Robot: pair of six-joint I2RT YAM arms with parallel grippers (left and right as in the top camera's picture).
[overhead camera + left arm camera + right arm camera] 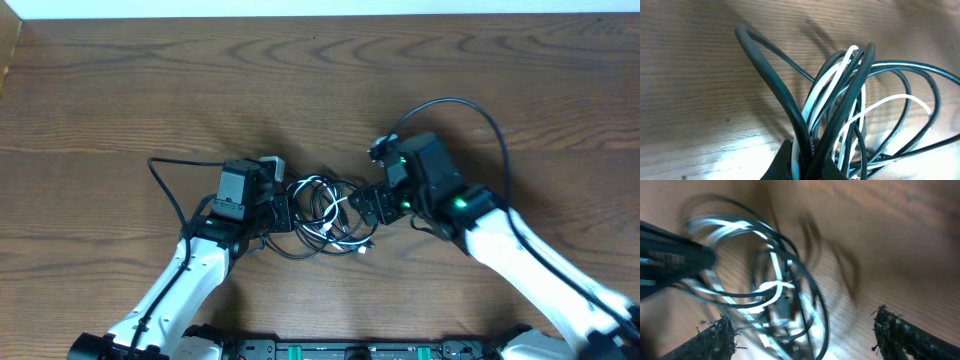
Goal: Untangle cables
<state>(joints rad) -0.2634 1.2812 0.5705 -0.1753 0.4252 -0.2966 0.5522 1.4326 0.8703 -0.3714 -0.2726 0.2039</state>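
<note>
Clamped shut in my left gripper (802,162) are the cables (842,97) — one looped tangle lying left-to-right toward my right gripper (802,322), whose jaws are spread wide.

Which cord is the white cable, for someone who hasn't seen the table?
On the wooden table, look midway between the left gripper and the right gripper, where a tangle of cables sits. The white cable loops through that bundle; it is the only pale cord, the others being black.
</note>
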